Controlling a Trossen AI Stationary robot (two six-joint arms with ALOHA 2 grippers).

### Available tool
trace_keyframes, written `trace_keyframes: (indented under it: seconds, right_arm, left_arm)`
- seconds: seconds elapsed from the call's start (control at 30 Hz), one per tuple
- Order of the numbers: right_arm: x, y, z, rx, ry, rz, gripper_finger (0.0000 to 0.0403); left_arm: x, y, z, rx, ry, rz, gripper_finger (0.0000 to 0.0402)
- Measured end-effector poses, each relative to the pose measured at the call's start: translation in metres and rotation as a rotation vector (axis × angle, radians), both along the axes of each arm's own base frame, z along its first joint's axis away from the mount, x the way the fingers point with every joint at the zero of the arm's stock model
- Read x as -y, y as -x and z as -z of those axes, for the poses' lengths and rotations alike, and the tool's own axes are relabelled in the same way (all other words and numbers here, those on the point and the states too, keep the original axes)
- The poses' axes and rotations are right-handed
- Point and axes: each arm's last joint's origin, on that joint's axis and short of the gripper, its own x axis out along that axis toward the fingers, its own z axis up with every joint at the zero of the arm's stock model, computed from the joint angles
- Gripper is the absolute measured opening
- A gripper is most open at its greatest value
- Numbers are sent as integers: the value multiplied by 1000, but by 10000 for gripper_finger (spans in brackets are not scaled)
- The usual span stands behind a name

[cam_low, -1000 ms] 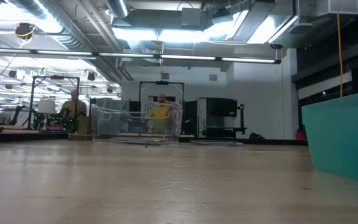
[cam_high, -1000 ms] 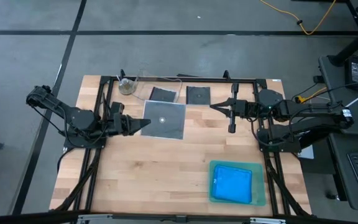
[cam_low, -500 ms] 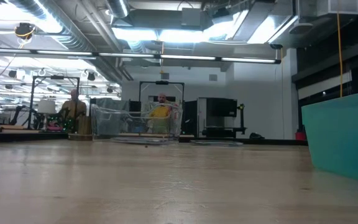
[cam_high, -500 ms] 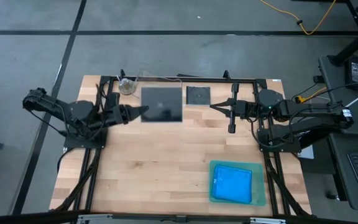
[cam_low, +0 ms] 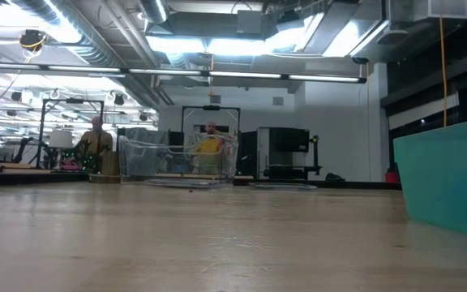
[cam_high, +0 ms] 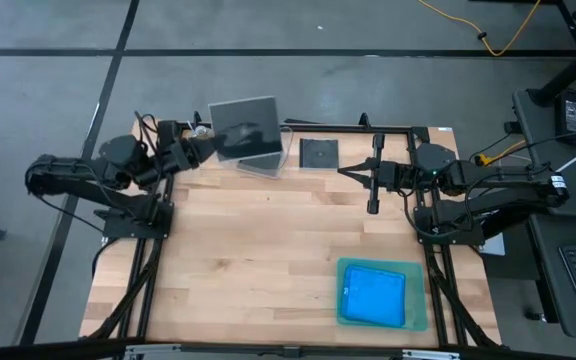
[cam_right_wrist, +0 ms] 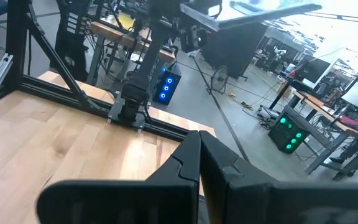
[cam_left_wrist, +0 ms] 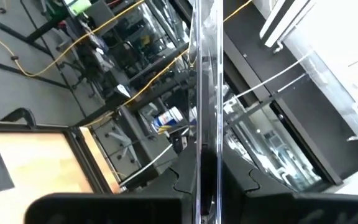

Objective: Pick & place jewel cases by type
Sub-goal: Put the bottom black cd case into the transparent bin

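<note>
One dark jewel case (cam_high: pixel 245 126) clamped edge-on between left jaws | right jaws clenched, empty

The robot has 2 dark, jointed arms, the left arm (cam_high: pixel 88 180) and right arm (cam_high: pixel 488 185), each trailing black cables.

Wooden table (cam_high: pixel 268 250) (tub (cam_high: pixel 230 140), tray (cam_high: pixel 420 318), cases (cam_high: pixel 318 153))

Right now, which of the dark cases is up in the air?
The big dark case, pinched by the left gripper over the table's far edge. The smaller dark case and the one beneath it lie flat on the table.
</note>
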Motion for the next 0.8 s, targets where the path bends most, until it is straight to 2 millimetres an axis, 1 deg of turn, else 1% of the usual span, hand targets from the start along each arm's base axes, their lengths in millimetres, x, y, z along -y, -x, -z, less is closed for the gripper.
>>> trace_keyframes:
  seconds: [0.1,0.2,0.33,0.5,0.6,0.67,0.8]
  right_arm:
    - [0,0,0,0,0,0,7]
    - [0,0,0,-1,3,0,7]
    - [0,0,0,-1,4,0,7]
    - [0,0,0,-1,1,0,7]
    - [0,0,0,-1,1,0,7]
    - [0,0,0,-1,1,0,7]
    - [0,0,0,-1,1,0,7]
  left_arm:
    - [-9,2,-2,-12,-16,-1,22]
    - [-19,6,-15,-87,-42,-5,22]
    - [-34,13,-40,-207,-73,-14,22]
    - [-53,23,-80,-288,-133,-42,22]
    - [-67,25,-96,-374,-137,-51,22]
    - [-78,22,-103,-423,-120,-35,22]
    - [-104,13,-107,-479,-71,48,22]
